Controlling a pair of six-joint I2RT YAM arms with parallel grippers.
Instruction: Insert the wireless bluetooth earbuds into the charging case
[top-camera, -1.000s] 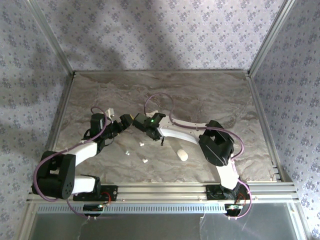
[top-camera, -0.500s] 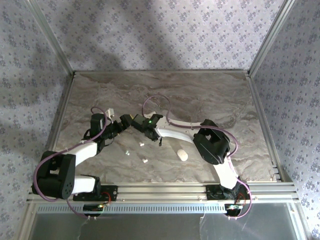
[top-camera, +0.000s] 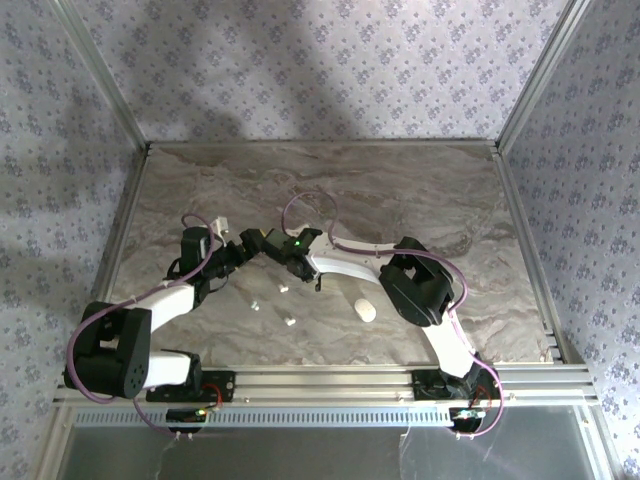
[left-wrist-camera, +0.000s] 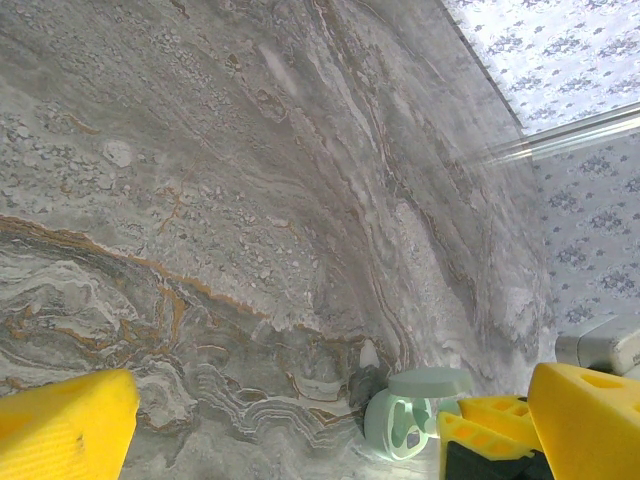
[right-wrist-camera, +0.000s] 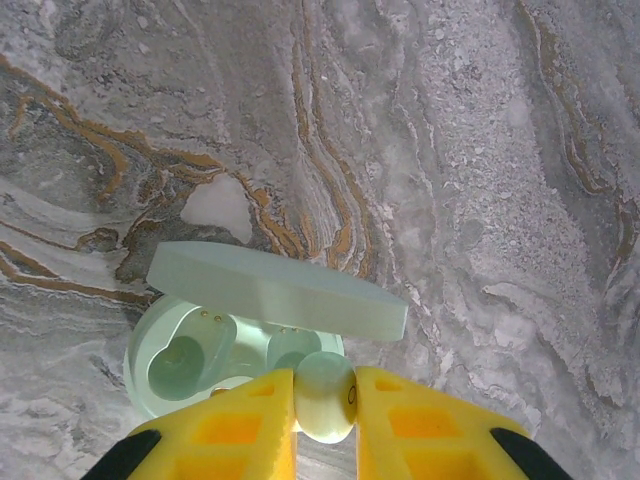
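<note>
Your right claw (right-wrist-camera: 325, 420) is clenched on one pale earbud (right-wrist-camera: 325, 395), held at the near rim of the mint charging case (right-wrist-camera: 190, 365). The case's lid (right-wrist-camera: 275, 292) stands raised over two moulded wells; whether the earbud touches the rim cannot be told. Your left claw (left-wrist-camera: 330, 430) is released, its yellow fingers (left-wrist-camera: 60, 425) spread wide. From its wrist camera the case lies within that span, close to one finger and partly behind the right claw's tips. Seen from above, both claws meet left of centre on the marble desk (top-camera: 400, 190), well apart from every edge. Three loose wireless bluetooth earbuds (top-camera: 284, 288) lie on the near side of the claws, between them and the aluminium rail (top-camera: 330, 380) at the desk's near edge. A closed white oval case (top-camera: 366, 311) rests to their right, just beside the right arm's elbow. Bare marble runs from the claws to the patterned back wall (top-camera: 330, 70) and to the right-hand frame post (top-camera: 525, 90).
</note>
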